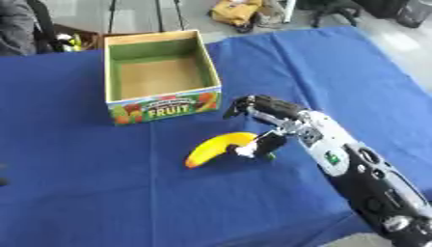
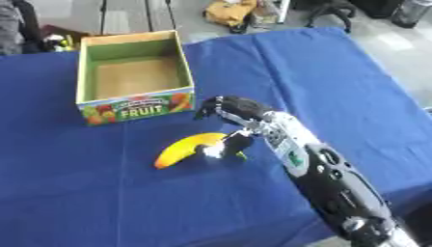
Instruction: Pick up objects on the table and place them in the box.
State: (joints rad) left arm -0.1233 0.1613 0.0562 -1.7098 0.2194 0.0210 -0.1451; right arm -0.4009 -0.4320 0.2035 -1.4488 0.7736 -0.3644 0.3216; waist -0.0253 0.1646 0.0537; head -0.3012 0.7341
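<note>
A yellow banana (image 1: 215, 147) lies on the blue tablecloth, just in front of the box; its green stem end points right. The cardboard box (image 1: 160, 109), marked FRUIT on its front wall, stands open at the back left and nothing shows inside it. My right hand (image 1: 274, 113) comes in from the lower right and hovers over the banana's stem end. Its thumb (image 1: 257, 144) touches that end. The fingers (image 1: 239, 106) stretch out above and behind the banana, apart from it. My left hand is out of sight.
The blue table (image 1: 84, 202) spreads wide to the left and front of the banana. A small dark shape (image 1: 3, 176) shows at the left edge. Beyond the far edge lie a yellow bag (image 1: 236, 10) and chair legs on the floor.
</note>
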